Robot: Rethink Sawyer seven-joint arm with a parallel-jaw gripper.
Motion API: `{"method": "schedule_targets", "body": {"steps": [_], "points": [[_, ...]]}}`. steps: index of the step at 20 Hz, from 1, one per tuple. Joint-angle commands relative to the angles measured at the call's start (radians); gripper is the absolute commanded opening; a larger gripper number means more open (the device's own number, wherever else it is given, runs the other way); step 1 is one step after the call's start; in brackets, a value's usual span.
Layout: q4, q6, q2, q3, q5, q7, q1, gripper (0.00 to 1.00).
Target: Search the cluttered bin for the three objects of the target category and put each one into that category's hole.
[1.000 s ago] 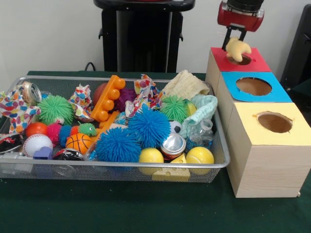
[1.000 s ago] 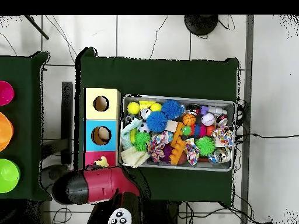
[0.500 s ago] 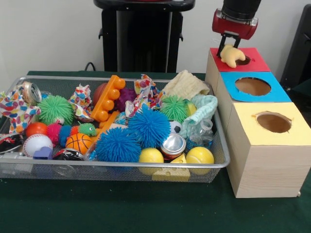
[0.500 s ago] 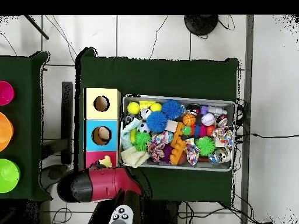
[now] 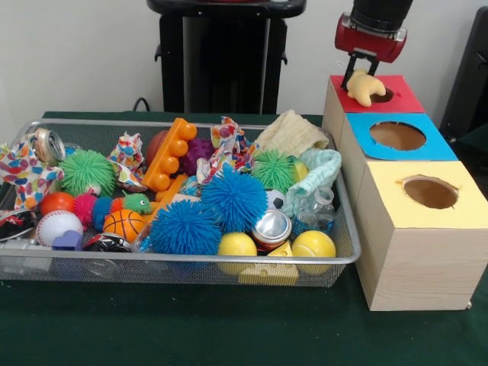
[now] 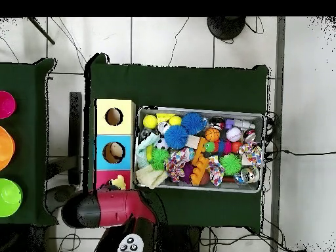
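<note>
Dropping a yellow piece at the red hole

My gripper (image 5: pixel 361 73) has its fingers pinched on the yellow foam piece (image 5: pixel 365 87), which I hold just above the red-topped box (image 5: pixel 396 101), at the near-left rim of its hole (image 5: pixel 381 95) rather than square over it. I judge this the placing step: next I should nudge the piece further over the opening, then let go so it falls through. In the overhead view the piece (image 6: pixel 119 182) sits at the red box's edge, just past my arm. The blue-topped box (image 5: pixel 435 146) shows something pale inside its hole from above; the yellow-topped box (image 5: pixel 396 191) looks dark inside. The wire bin (image 5: pixel 183 261) is crowded: spiky blue balls (image 5: pixel 232 200), yellow balls (image 5: pixel 313 244), a can (image 5: pixel 271 226), an orange block (image 5: pixel 171 154), cloths, a baseball (image 5: pixel 58 226).
</note>
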Motion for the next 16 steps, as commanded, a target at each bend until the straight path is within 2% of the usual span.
{"method": "schedule_targets", "body": {"steps": [1,16], "points": [[-0.056,-0.132,0.160,0.008,0.066,0.262,0.030,0.00],[-0.072,-0.067,0.149,-0.034,0.163,0.265,0.126,0.00]]}}
